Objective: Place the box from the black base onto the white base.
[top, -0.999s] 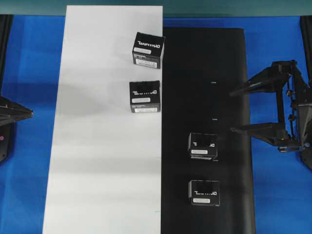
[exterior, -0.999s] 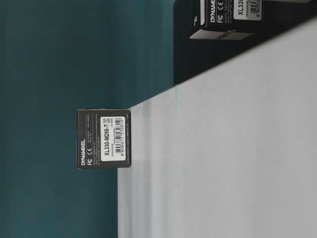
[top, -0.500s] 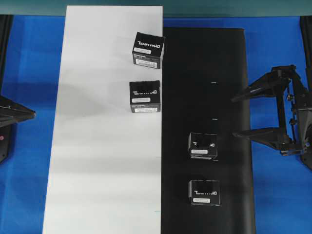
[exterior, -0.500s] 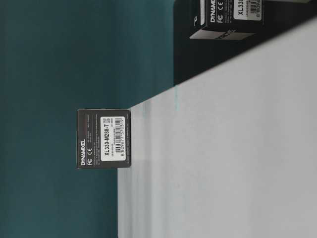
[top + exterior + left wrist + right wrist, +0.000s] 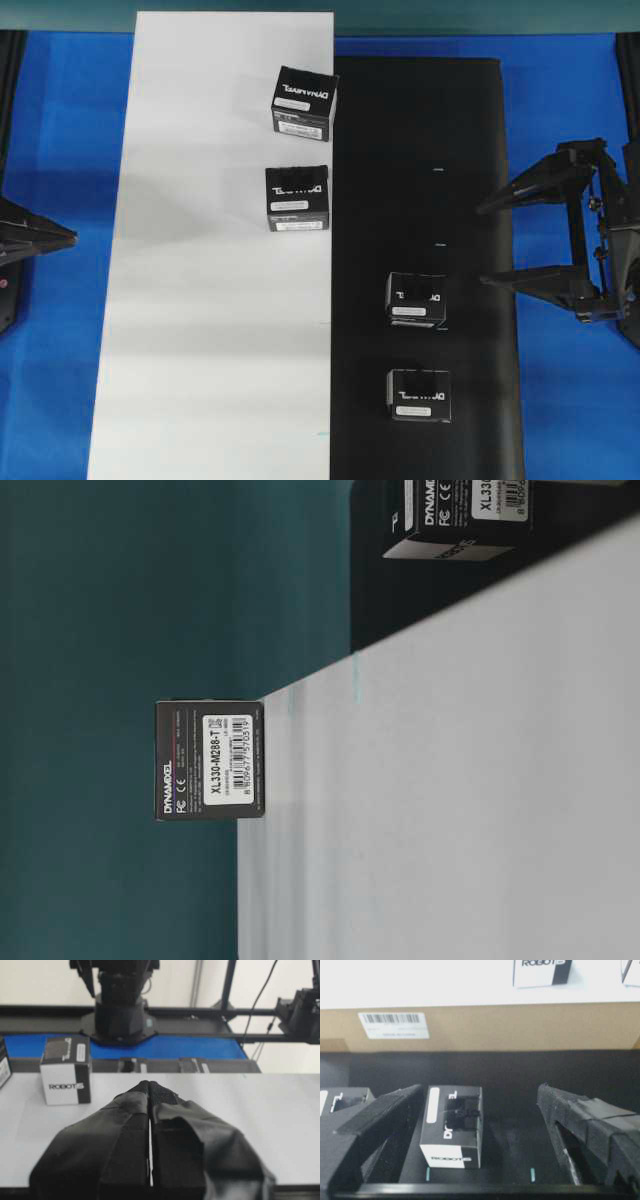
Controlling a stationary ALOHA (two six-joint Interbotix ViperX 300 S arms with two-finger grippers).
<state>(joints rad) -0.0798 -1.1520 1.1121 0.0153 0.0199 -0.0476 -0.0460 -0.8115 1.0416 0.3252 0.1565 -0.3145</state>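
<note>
The box (image 5: 416, 299) next in line is sitting on the black base (image 5: 420, 150), lower centre-right of the overhead frame, with a second carton (image 5: 419, 394) just below it on the same panel. Two more cartons (image 5: 298, 198) are already resting on the white base (image 5: 200, 330), upper middle of the frame, near its right edge.

The right gripper (image 5: 495, 243) is hovering at the black base's right edge, jaws spread wide and empty, pointing toward the box but well apart from it. In the right wrist view the box (image 5: 452, 1125) is lying between the two fingers (image 5: 375, 1120), further ahead. The left gripper (image 5: 150, 1110) is idling at the far left, fingers pressed together, holding nothing.

Judgement: approach step for the third carton. Next move calls for advancing until the jaws are straddling the box, then closing.

Readable print: "DYNAMIXEL" and "XL330-M288-T" on the label in the table-level view; "ROBOTIS", partly legible, in the wrist views.
</note>
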